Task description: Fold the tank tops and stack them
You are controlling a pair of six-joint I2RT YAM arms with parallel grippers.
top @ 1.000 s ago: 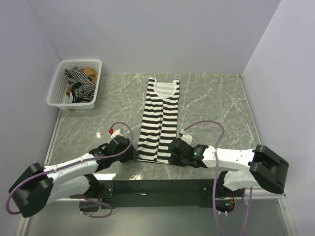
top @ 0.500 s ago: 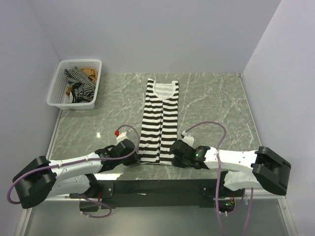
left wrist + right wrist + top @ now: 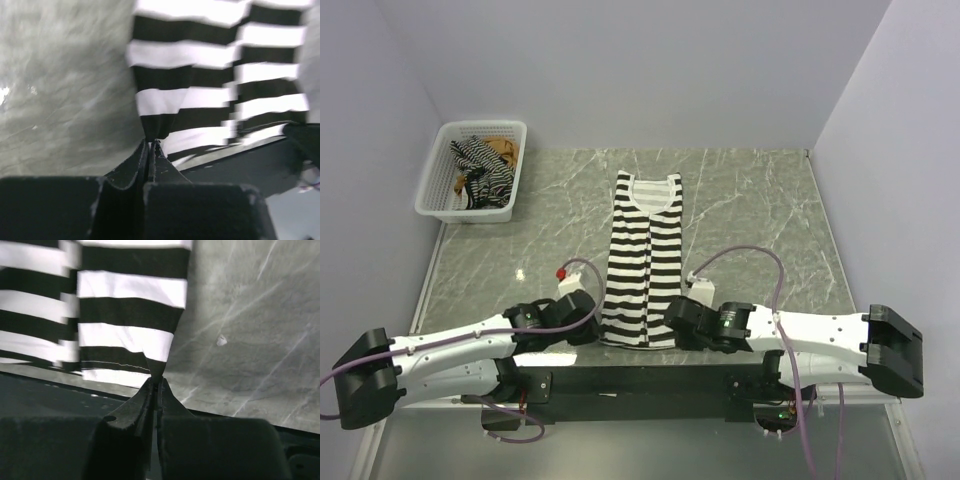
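A black-and-white striped tank top (image 3: 644,258) lies lengthwise on the marble table, folded narrow, neckline at the far end. My left gripper (image 3: 594,322) is shut on its near left hem corner (image 3: 152,131). My right gripper (image 3: 672,327) is shut on the near right hem corner (image 3: 156,369). Both pinched corners are pulled up into small peaks between the fingertips. Two more tank tops, a thin dark-striped one (image 3: 480,172) and a tan-brown one (image 3: 503,147), lie crumpled in the white basket (image 3: 442,143).
The basket stands at the table's far left corner. The dark front rail (image 3: 640,380) of the arm mount runs just below the hem. Purple cables (image 3: 760,262) loop over both wrists. Walls close the table on three sides.
Both grippers have closed on the hem corners. Both arms slid toward the near edge, dragging the top a little that way, and its hem now lies just short of the table's front edge.
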